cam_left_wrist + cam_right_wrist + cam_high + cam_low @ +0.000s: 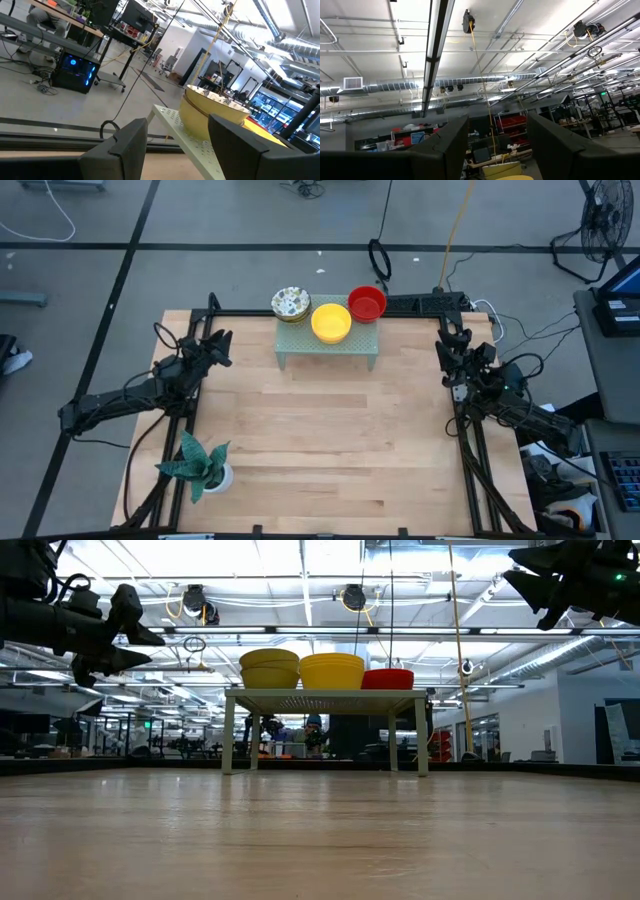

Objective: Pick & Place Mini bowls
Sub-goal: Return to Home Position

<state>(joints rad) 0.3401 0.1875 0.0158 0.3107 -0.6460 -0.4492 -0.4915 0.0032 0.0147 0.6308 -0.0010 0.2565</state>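
Three stacks of mini bowls sit by their bases on the pale green perforated rack [327,345] at the table's far edge. The left stack [290,304] has a speckled bowl on top and yellow bowls below [269,670]. The middle bowls [331,322] are yellow and the right ones [367,303] red. My left gripper [221,340] hovers open, left of the rack and raised off the table [140,635]; in its wrist view [180,150] the speckled-topped stack [210,112] lies ahead. My right gripper [446,340] hovers open, right of the rack, raised high [525,575] and tipped up at the ceiling [497,145].
A leafy green plant in a white pot [202,467] stands near the table's near left corner. Black frame rails [470,450] run along the table's left, right and far edges. Bare wood [330,440] spreads from the rack to the near edge.
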